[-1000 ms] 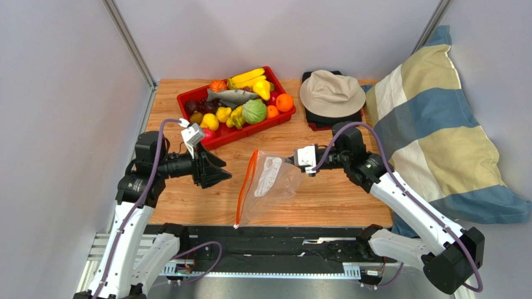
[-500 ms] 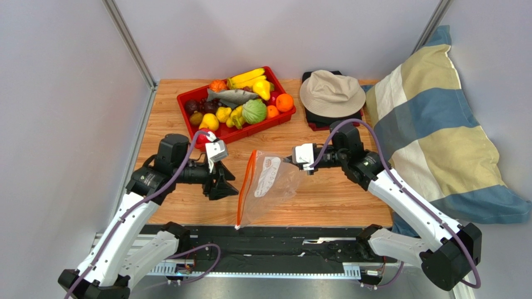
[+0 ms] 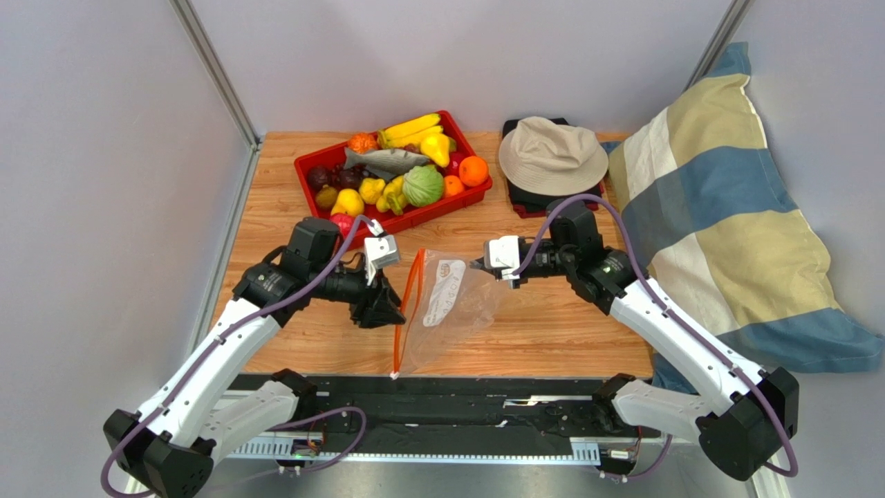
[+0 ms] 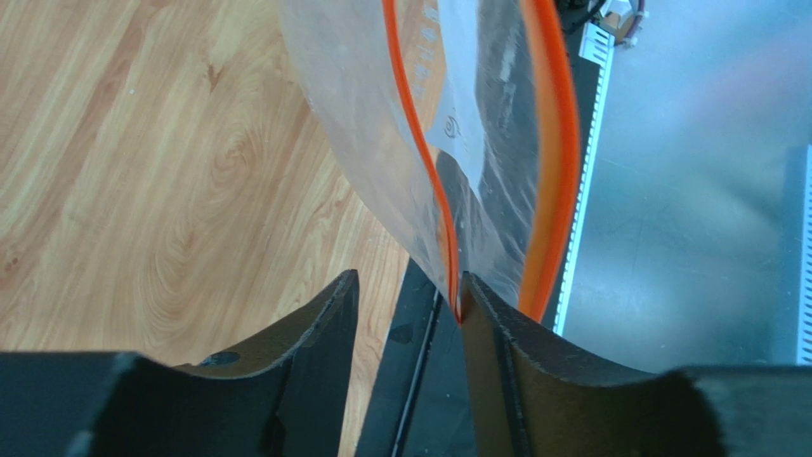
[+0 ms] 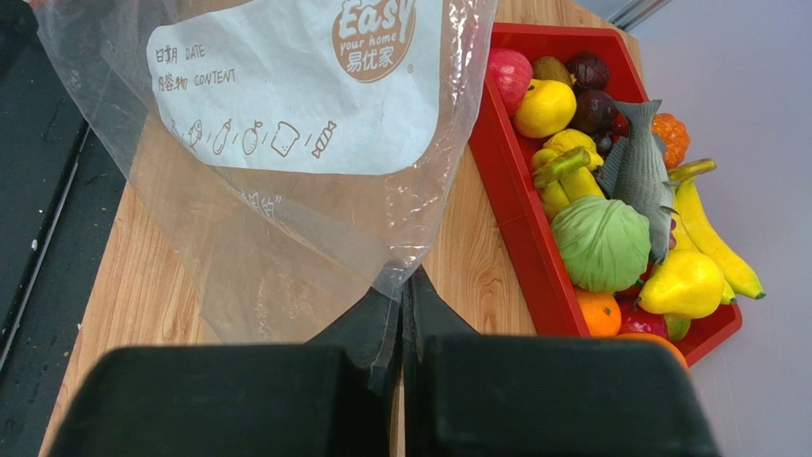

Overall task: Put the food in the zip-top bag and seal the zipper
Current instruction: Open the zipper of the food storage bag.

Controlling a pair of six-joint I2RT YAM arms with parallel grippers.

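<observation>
Nearest the arm bases, the zipper (image 3: 403, 322) runs as an orange-red line from beside the near edge of the tabletop (image 3: 540, 332) up and away. Its long axis therefore lies roughly near-to-far, tilted. The zip-top bag (image 3: 457, 306) is held up between the 2 arms, with its mouth toward the left arm and its closed end toward the right.

The left fingers (image 3: 382, 309) stand partly open just beside that mouth and clamp nothing. They are the nearer pair to the zipper, so taking hold of the mouth looks like their job. The right fingers (image 3: 485, 269) are closed tight on the bag's far edge and carry it.

The left wrist view shows what the top view cannot: the zipper's 2 lips are parted. The farther lip (image 4: 434, 190) lies in the gap between the fingers and touches the inner face of 1 finger (image 4: 496, 333), while the other lip (image 4: 553, 171) lies outside that finger. Closing here would likely pinch 1 lip only.

The right wrist view shows the white label patch (image 5: 295, 86) most clearly. Farther back, the food (image 3: 423, 185) sits in the red tray (image 3: 431, 211), with none bagged. Beyond it to the right lie a hat (image 3: 551, 154) and a pillow (image 3: 717, 208).
</observation>
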